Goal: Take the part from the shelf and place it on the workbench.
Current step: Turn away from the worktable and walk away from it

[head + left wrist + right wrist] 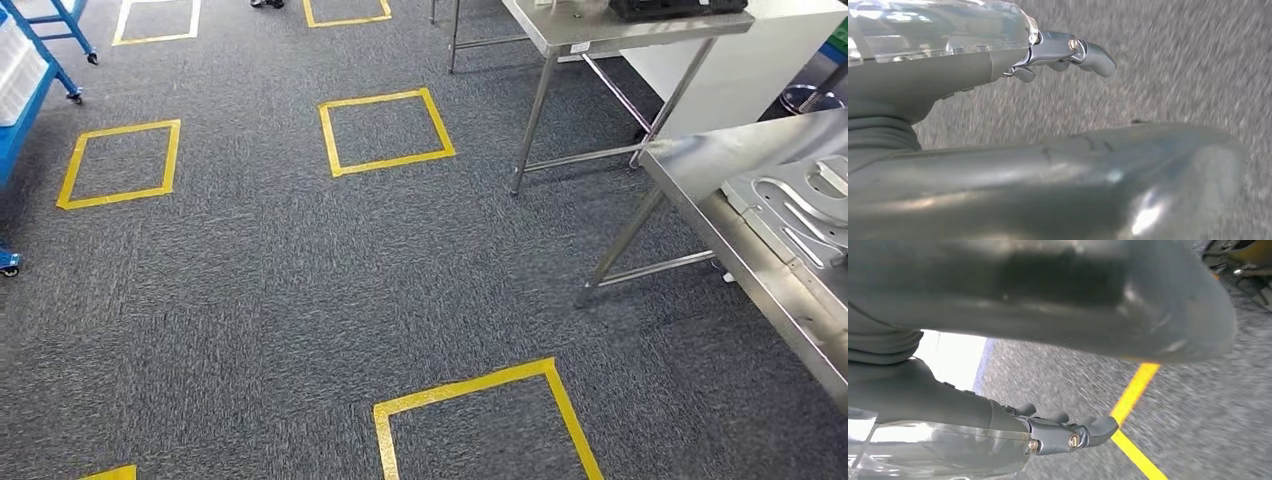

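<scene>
A silvery stamped metal part [797,207] lies flat on the steel workbench [697,168] at the right edge of the head view. The blue shelf [24,100] stands at the far left, with a white bin [14,72] on it. My left hand [1038,170] hangs over the grey carpet, its fingers [1093,55] stretched out apart from the thick thumb, nothing in it. My right hand [998,315] also hangs over the carpet beside a yellow tape line [1135,390]; its fingers [1098,427] are extended and hold nothing.
Yellow tape squares [385,130] mark the grey carpet. A second steel table [560,30] stands at the back with a black case [680,8] on it, its legs [530,125] close to the workbench's legs [620,245]. A white cabinet [740,70] is behind.
</scene>
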Controlling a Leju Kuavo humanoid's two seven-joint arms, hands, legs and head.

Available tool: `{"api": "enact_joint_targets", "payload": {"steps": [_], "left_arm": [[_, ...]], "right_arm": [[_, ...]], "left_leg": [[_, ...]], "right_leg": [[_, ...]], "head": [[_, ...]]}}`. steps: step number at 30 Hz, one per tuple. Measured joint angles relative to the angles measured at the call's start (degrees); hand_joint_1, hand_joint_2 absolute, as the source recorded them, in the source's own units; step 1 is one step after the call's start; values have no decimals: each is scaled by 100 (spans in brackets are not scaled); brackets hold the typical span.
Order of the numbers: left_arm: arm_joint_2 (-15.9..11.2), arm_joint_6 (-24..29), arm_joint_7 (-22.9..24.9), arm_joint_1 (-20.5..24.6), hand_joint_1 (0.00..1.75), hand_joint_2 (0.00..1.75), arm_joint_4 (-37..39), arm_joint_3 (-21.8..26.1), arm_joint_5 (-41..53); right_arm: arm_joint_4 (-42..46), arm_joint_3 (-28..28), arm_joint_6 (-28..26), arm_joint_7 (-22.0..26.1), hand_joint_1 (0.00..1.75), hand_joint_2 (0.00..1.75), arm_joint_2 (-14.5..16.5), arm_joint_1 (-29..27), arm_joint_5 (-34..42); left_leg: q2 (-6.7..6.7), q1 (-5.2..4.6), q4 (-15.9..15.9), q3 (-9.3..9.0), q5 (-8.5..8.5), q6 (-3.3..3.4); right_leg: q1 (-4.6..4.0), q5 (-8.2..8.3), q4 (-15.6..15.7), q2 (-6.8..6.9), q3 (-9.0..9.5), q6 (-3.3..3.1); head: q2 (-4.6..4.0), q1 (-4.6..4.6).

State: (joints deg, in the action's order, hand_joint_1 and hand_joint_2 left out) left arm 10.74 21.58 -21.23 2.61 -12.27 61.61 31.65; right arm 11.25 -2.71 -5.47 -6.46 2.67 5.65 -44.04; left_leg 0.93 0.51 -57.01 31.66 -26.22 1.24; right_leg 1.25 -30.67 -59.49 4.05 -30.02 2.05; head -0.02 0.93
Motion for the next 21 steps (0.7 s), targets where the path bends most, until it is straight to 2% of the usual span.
{"api": "enact_joint_targets", "payload": {"steps": [2, 3, 4, 5, 6, 7, 9, 10, 11, 13, 14, 16, 17, 18, 19, 20, 21], "left_arm": [[-36, 2, 15, 3, 0, 0, -3, -134, 218], [-59, -54, 6, 5, 0, 0, -3, -197, 285], [-81, -124, -9, 5, 0, 0, -3, -251, 324], [-103, -179, -21, 3, 0, 0, -3, -297, 346], [-120, -210, -28, 0, 0, 0, -3, -332, 358], [-135, -230, -34, -3, 0, 0, -3, -361, 369], [-154, -285, -67, -2, 0, 0, -3, -410, 399], [-164, -331, -88, 1, 0, 0, -3, -435, 423], [-176, -385, -104, 2, 0, 0, -2, -467, 458], [-210, -487, -98, -9, 0, 0, -2, -530, 538], [-230, -523, -88, -18, 0, 0, -1, -558, 572], [-261, -563, -69, -15, 0, 0, -1, -606, 605], [-269, -581, -54, -8, 0, 0, -1, -629, 611], [-275, -599, -24, -1, 0, 0, -1, -647, 616], [-284, -616, 25, 0, 0, 0, -1, -659, 623], [-294, -634, 89, -2, 0, 0, -1, -667, 633], [-309, -651, 173, -6, 0, 0, -1, -669, 641]], "right_arm": [[1, -3, -4, 27, 0, 0, -23, -1, -40], [1, -6, -2, 39, 0, 0, -36, 0, -51], [1, -10, 1, 53, 0, 0, -49, 4, -57], [1, -17, 3, 62, 0, 0, -63, 7, -61], [1, -23, 3, 67, 0, 0, -78, 12, -64], [1, -28, 3, 72, 0, 0, -89, 18, -66], [1, -35, -1, 81, 0, 0, -114, 25, -66], [1, -38, -4, 89, 0, 0, -123, 34, -68], [1, -40, -10, 96, 0, 0, -129, 48, -70], [2, -48, -32, 110, 0, 0, -127, 80, -74], [3, -54, -46, 119, 0, 0, -125, 87, -74], [3, -72, -69, 144, 0, 0, -121, 78, -69], [2, -80, -77, 157, 0, 0, -121, 66, -66], [2, -91, -82, 169, 0, 0, -123, 56, -62], [1, -103, -84, 178, 0, 0, -125, 49, -61], [1, -116, -86, 186, 0, 0, -127, 44, -60], [1, -128, -87, 192, 0, 0, -128, 43, -59]], "left_leg": [[-109, -12, 17, 10, 29, 55], [-174, -30, 15, 25, 36, 69], [-247, -50, 10, 36, 40, 79], [-324, -67, 4, 41, 44, 84], [-402, -79, -5, 39, 45, 85], [-477, -85, -14, 33, 46, 85], [-610, -91, -36, 45, 50, 63], [-669, -88, -44, 66, 57, 38], [-726, -80, -46, 90, 68, 6], [-817, -60, -43, 130, 87, -64], [-752, -62, -85, 155, 59, -90], [-452, -67, -474, 341, -184, -132], [-292, -59, -838, 515, -378, -152], [-210, -37, -1247, 713, -565, -178], [-176, -10, -1561, 864, -672, -204], [-153, 19, -1705, 930, -681, -232], [-124, 47, -1607, 873, -577, -258]], "right_leg": [[5, -383, -669, -283, -319, 2], [2, -544, -1056, -342, -515, -6], [-2, -612, -1332, -369, -663, -18], [-6, -559, -1407, -384, -717, -36], [-13, -393, -1245, -406, -656, -63], [-22, -160, -899, -458, -505, -95], [-38, 162, -165, -695, -183, -155], [-47, 220, 46, -781, -99, -171], [-57, 217, 130, -822, -73, -183], [-59, 245, 184, -708, -62, -226], [-53, 267, 226, -642, -41, -262], [-38, 302, 304, -485, -2, -337], [-53, 302, 317, -404, 8, -356], [-60, 296, 317, -318, 8, -369], [-63, 289, 316, -237, 9, -367], [-63, 280, 313, -161, 13, -359], [-58, 268, 308, -94, 21, -343]], "head": [[0, -1], [0, -1], [0, -1], [0, -1], [0, -1], [0, -1], [0, -1], [0, -1], [0, -2], [0, -2], [0, -2], [0, 1], [0, 2], [0, 3], [0, 3], [0, 3], [0, 3]]}}
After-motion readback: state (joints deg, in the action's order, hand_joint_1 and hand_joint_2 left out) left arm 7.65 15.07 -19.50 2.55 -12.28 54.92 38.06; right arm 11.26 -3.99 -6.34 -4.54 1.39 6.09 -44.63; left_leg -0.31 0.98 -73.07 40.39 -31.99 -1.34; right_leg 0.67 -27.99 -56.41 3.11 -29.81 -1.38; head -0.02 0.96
